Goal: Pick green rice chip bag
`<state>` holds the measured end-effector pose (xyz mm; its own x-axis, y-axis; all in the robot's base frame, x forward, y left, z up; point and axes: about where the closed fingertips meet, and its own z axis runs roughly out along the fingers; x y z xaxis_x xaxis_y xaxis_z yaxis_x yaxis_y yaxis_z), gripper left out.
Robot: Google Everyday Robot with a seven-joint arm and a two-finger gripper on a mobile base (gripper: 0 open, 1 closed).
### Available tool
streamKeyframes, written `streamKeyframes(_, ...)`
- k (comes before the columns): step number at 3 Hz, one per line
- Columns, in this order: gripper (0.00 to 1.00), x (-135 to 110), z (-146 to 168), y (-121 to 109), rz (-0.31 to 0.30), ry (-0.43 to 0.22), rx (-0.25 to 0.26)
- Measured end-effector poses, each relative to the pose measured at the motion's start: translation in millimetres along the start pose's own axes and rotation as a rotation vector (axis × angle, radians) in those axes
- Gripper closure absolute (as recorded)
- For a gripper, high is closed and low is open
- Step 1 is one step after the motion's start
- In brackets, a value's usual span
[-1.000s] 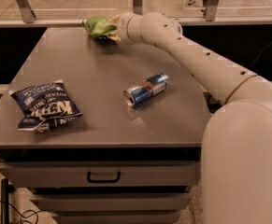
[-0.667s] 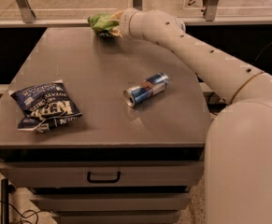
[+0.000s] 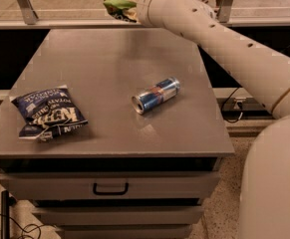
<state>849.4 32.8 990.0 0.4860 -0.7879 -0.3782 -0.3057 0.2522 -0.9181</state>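
The green rice chip bag (image 3: 116,2) is a small lime-green glossy bag with a yellowish patch. It hangs above the far edge of the grey table (image 3: 104,54), clear of the top. My gripper (image 3: 128,11) is at the end of the white arm that reaches in from the right. It is shut on the bag and mostly hidden behind the bag and the wrist.
A dark navy chip bag (image 3: 49,114) with white lettering lies at the table's front left. A blue and silver can (image 3: 156,95) lies on its side right of centre. A drawer with a handle (image 3: 110,188) is below the top. A rail runs behind the table.
The arm has lifted and the green bag has risen with it, from low over the table's far edge to hanging higher above it. The can and navy bag have not moved.
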Motion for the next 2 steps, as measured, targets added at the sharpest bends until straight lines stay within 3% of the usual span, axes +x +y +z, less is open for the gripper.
streamKeyframes(1, 1.0, -7.3, -17.9, -19.7, 0.059, -0.027, -0.015)
streamKeyframes(2, 1.0, -7.3, -17.9, -19.6, 0.059, -0.027, -0.015)
